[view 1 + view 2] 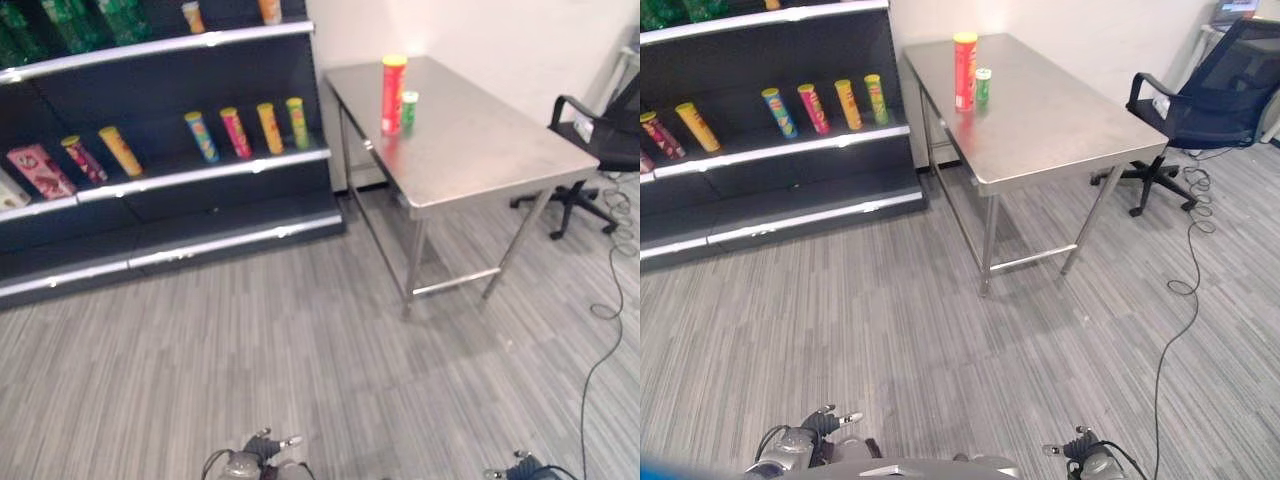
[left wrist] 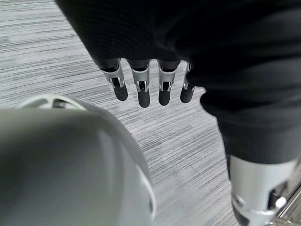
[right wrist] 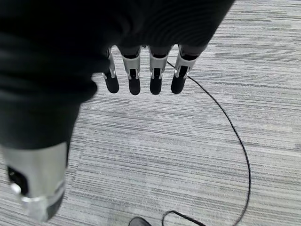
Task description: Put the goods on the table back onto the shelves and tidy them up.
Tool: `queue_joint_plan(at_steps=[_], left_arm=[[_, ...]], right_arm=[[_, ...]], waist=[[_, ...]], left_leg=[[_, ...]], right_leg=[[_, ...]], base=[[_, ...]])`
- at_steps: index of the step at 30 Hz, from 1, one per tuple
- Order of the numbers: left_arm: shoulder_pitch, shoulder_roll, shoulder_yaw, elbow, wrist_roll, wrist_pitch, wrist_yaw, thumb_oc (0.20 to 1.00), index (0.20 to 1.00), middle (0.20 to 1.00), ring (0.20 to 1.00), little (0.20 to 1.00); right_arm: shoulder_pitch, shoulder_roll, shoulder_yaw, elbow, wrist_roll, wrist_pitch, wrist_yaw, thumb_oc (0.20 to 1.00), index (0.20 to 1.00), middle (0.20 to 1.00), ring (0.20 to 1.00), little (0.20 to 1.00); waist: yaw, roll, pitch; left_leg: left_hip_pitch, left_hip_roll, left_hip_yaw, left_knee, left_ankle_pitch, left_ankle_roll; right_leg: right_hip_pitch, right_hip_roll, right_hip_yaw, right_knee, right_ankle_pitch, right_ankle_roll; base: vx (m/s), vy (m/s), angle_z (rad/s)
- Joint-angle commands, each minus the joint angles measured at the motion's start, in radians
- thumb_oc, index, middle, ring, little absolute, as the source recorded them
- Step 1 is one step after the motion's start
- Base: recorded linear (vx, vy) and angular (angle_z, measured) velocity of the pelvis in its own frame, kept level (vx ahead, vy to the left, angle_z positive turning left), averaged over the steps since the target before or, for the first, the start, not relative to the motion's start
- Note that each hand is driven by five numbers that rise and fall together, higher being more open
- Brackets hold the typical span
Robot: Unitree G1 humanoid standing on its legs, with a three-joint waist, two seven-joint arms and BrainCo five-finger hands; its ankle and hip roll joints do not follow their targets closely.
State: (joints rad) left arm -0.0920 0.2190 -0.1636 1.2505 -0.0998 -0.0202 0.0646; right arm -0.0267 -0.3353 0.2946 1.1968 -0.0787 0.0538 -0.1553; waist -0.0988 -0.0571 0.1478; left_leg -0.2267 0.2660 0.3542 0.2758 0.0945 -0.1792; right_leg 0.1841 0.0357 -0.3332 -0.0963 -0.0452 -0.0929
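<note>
Both hands, left (image 2: 141,89) and right (image 3: 141,77), hung empty with fingers straight, since red can (image 1: 393,95) and green can (image 1: 409,111) stood unfetched near the middle of the table's (image 1: 480,150) left edge.

Both head eyes are looking down from standing height, sharing the steel table (image 1: 470,140), shelves (image 1: 160,180) and grey floor (image 1: 940,330), while each wrist camera is facing down along its own hand at nearby floor.
</note>
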Motion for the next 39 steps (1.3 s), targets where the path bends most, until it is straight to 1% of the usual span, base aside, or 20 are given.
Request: queue_joint_plan(at_steps=[1, 4, 8, 11, 14, 15, 16, 18, 19, 21, 22, 24, 25, 26, 27, 28, 29, 33, 35, 39], left_arm=[[0.028, -0.005, -0.022, 0.002, -0.007, -0.009, 0.019, 1.000, 1.000, 1.000, 1.000, 1.000], [0.038, -0.008, -0.007, 0.016, -0.013, -0.007, 0.023, 1.000, 1.000, 1.000, 1.000, 1.000], [0.069, -0.006, 0.006, 0.026, 0.005, -0.002, 0.017, 1.000, 1.000, 1.000, 1.000, 1.000], [0.070, 0.000, 0.005, 0.026, 0.016, -0.001, 0.019, 1.000, 1.000, 1.000, 1.000, 1.000], [0.063, 0.011, -0.005, 0.023, 0.035, -0.005, 0.020, 1.000, 1.000, 1.000, 1.000, 1.000], [0.054, 0.019, -0.013, 0.026, 0.051, -0.004, 0.017, 1.000, 1.000, 1.000, 1.000, 1.000], [0.054, 0.019, -0.013, 0.026, 0.051, -0.004, 0.017, 1.000, 1.000, 1.000, 1.000, 1.000], [0.043, 0.027, -0.029, 0.029, 0.074, -0.001, 0.014, 1.000, 1.000, 1.000, 1.000, 1.000], [0.030, 0.036, -0.043, 0.030, 0.094, 0.004, 0.014, 1.000, 1.000, 1.000, 1.000, 1.000], [0.026, 0.042, -0.049, 0.029, 0.100, 0.006, 0.015, 1.000, 1.000, 1.000, 1.000, 1.000], [0.023, 0.049, -0.059, 0.031, 0.111, 0.005, 0.014, 1.000, 1.000, 1.000, 1.000, 1.000], [0.008, 0.049, -0.062, 0.032, 0.107, 0.000, 0.016, 1.000, 1.000, 1.000, 1.000, 1.000], [0.008, 0.048, -0.062, 0.032, 0.107, 0.000, 0.016, 1.000, 1.000, 1.000, 1.000, 1.000], [0.001, 0.045, -0.067, 0.035, 0.106, -0.003, 0.020, 1.000, 1.000, 1.000, 1.000, 1.000], [0.001, 0.045, -0.066, 0.035, 0.107, -0.003, 0.020, 1.000, 1.000, 1.000, 1.000, 1.000], [-0.002, 0.043, -0.069, 0.034, 0.109, -0.004, 0.020, 1.000, 1.000, 1.000, 1.000, 1.000], [-0.011, 0.042, -0.067, 0.034, 0.117, -0.005, 0.020, 1.000, 1.000, 1.000, 1.000, 1.000], [-0.017, 0.034, -0.066, 0.029, 0.120, -0.005, 0.016, 1.000, 1.000, 1.000, 1.000, 1.000], [-0.017, 0.027, -0.073, 0.028, 0.130, -0.006, 0.013, 1.000, 1.000, 1.000, 1.000, 1.000], [-0.024, 0.013, -0.090, 0.024, 0.131, -0.002, 0.014, 1.000, 1.000, 1.000, 1.000, 1.000]], right_arm=[[-0.024, -0.049, 0.003, 0.005, -0.015, -0.017, -0.022, 1.000, 1.000, 1.000, 1.000, 1.000], [-0.038, -0.054, 0.009, 0.003, -0.036, -0.018, -0.025, 1.000, 1.000, 1.000, 1.000, 1.000], [-0.036, -0.047, 0.018, -0.004, -0.056, -0.018, -0.012, 1.000, 1.000, 1.000, 1.000, 1.000], [-0.033, -0.034, 0.016, -0.007, -0.056, -0.017, -0.005, 1.000, 1.000, 1.000, 1.000, 1.000], [-0.031, -0.020, -0.002, -0.006, -0.043, -0.015, 0.007, 1.000, 1.000, 1.000, 1.000, 1.000], [-0.030, -0.013, -0.015, -0.001, -0.036, -0.016, 0.013, 1.000, 1.000, 1.000, 1.000, 1.000], [-0.030, -0.013, -0.015, -0.001, -0.036, -0.016, 0.013, 1.000, 1.000, 1.000, 1.000, 1.000], [-0.030, -0.010, -0.028, 0.008, -0.026, -0.014, 0.019, 1.000, 1.000, 1.000, 1.000, 1.000], [-0.036, -0.011, -0.037, 0.012, -0.014, -0.011, 0.022, 1.000, 1.000, 1.000, 1.000, 1.000], [-0.038, -0.009, -0.038, 0.012, -0.010, -0.010, 0.023, 1.000, 1.000, 1.000, 1.000, 1.000], [-0.033, -0.005, -0.044, 0.016, -0.003, -0.010, 0.019, 1.000, 1.000, 1.000, 1.000, 1.000], [-0.026, 0.001, -0.046, 0.031, 0.004, -0.010, 0.015, 1.000, 1.000, 1.000, 1.000, 1.000], [-0.026, 0.001, -0.046, 0.032, 0.004, -0.010, 0.015, 1.000, 1.000, 1.000, 1.000, 1.000], [-0.031, 0.001, -0.044, 0.046, 0.005, -0.007, 0.012, 1.000, 1.000, 1.000, 1.000, 1.000], [-0.032, 0.001, -0.044, 0.047, 0.005, -0.007, 0.012, 1.000, 1.000, 1.000, 1.000, 1.000], [-0.034, 0.000, -0.044, 0.055, 0.009, -0.004, 0.010, 1.000, 1.000, 1.000, 1.000, 1.000], [-0.038, 0.002, -0.046, 0.063, 0.016, 0.001, 0.008, 1.000, 1.000, 1.000, 1.000, 1.000], [-0.034, -0.002, -0.047, 0.070, 0.016, 0.008, 0.008, 1.000, 1.000, 1.000, 1.000, 1.000], [-0.022, -0.006, -0.043, 0.078, 0.010, 0.007, 0.007, 1.000, 1.000, 1.000, 1.000, 1.000], [-0.012, -0.022, -0.040, 0.086, 0.005, 0.006, 0.009, 1.000, 1.000, 1.000, 1.000, 1.000]], waist=[[0.048, 0.034, 0.052], [0.064, 0.049, 0.053], [0.080, 0.072, 0.012], [0.088, 0.065, -0.016], [0.088, 0.052, -0.036], [0.084, 0.046, -0.042], [0.086, 0.048, -0.044], [0.077, 0.046, -0.037], [0.056, 0.046, -0.015], [0.045, 0.050, -0.002], [0.026, 0.055, 0.012], [0.002, 0.069, 0.024], [0.002, 0.070, 0.024], [-0.015, 0.074, 0.035], [-0.016, 0.077, 0.036], [-0.030, 0.071, 0.041], [-0.051, 0.057, 0.050], [-0.066, 0.058, 0.051], [-0.072, 0.039, 0.040], [-0.078, 0.043, 0.022]], left_leg=[[0.089, -0.015, -0.074, -0.201, 0.085, 0.016], [0.053, 0.040, -0.093, -0.348, 0.159, -0.020], [0.087, 0.057, -0.050, -0.363, 0.183, -0.031], [0.110, 0.033, -0.013, -0.346, 0.169, -0.020], [0.126, -0.024, 0.008, -0.318, 0.124, 0.020], [0.148, -0.072, 0.019, -0.316, 0.084, 0.053], [0.144, -0.068, 0.020, -0.314, 0.085, 0.053], [0.169, -0.119, 0.024, -0.316, 0.045, 0.088], [0.203, -0.164, 0.036, -0.318, 0.010, 0.125], [0.228, -0.176, 0.042, -0.329, -0.004, 0.142], [0.277, -0.208, 0.048, -0.351, -0.045, 0.153], [0.310, -0.212, 0.047, -0.360, -0.084, 0.145], [0.311, -0.210, 0.046, -0.360, -0.084, 0.144], [0.329, -0.213, 0.043, -0.363, -0.103, 0.136], [0.331, -0.210, 0.042, -0.363, -0.104, 0.135], [0.346, -0.218, 0.039, -0.363, -0.117, 0.130], [0.370, -0.227, 0.049, -0.363, -0.128, 0.126], [0.418, -0.235, 0.043, -0.363, -0.177, 0.113], [0.426, -0.255, 0.041, -0.363, -0.184, 0.117], [0.444, -0.241, 0.002, -0.306, -0.220, 0.113]], right_leg=[[-0.017, -0.088, 0.089, 0.009, -0.034, 0.167], [0.041, -0.093, 0.132, 0.009, -0.072, 0.178], [0.081, -0.084, 0.162, 0.009, -0.097, 0.188], [0.105, -0.125, 0.176, 0.021, -0.113, 0.198], [0.096, -0.186, 0.179, 0.086, -0.119, 0.231], [0.066, -0.227, 0.177, 0.181, -0.114, 0.257], [0.062, -0.224, 0.180, 0.181, -0.112, 0.256], [0.000, -0.258, 0.186, 0.326, -0.065, 0.275], [-0.092, -0.293, 0.209, 0.502, 0.065, 0.278], [-0.145, -0.302, 0.217, 0.591, 0.110, 0.270], [-0.215, -0.342, 0.200, 0.690, 0.129, 0.278], [-0.274, -0.330, 0.138, 0.564, 0.035, 0.255], [-0.272, -0.328, 0.136, 0.561, 0.035, 0.253], [-0.316, -0.286, 0.120, 0.406, 0.020, 0.254], [-0.311, -0.282, 0.118, 0.399, 0.023, 0.253], [-0.331, -0.251, 0.135, 0.281, 0.041, 0.263], [-0.373, -0.211, 0.158, 0.114, 0.123, 0.278], [-0.407, -0.198, 0.124, 0.022, 0.158, 0.314], [-0.395, -0.207, 0.111, 0.019, 0.192, 0.300], [-0.360, -0.191, 0.122, 0.037, 0.198, 0.278]], base=[[0.35, 0.147, -0.39], [0.37, 0.099, -0.40], [0.38, 0.090, -0.41], [0.37, 0.159, -0.34], [0.38, 0.232, -0.19], [0.30, 0.225, 0.07], [0.27, 0.228, 0.09], [0.20, 0.240, 0.05], [0.17, 0.254, 0.02], [0.17, 0.233, 0.12], [0.35, 0.264, 0.00], [0.30, 0.114, -0.20], [0.20, -0.043, -0.16], [0.14, -0.041, -0.10], [0.24, -0.071, -0.08], [0.23, -0.089, -0.10], [0.23, -0.087, -0.17], [0.29, -0.031, 0.03], [0.23, -0.141, 0.11], [0.31, -0.222, 0.54]])
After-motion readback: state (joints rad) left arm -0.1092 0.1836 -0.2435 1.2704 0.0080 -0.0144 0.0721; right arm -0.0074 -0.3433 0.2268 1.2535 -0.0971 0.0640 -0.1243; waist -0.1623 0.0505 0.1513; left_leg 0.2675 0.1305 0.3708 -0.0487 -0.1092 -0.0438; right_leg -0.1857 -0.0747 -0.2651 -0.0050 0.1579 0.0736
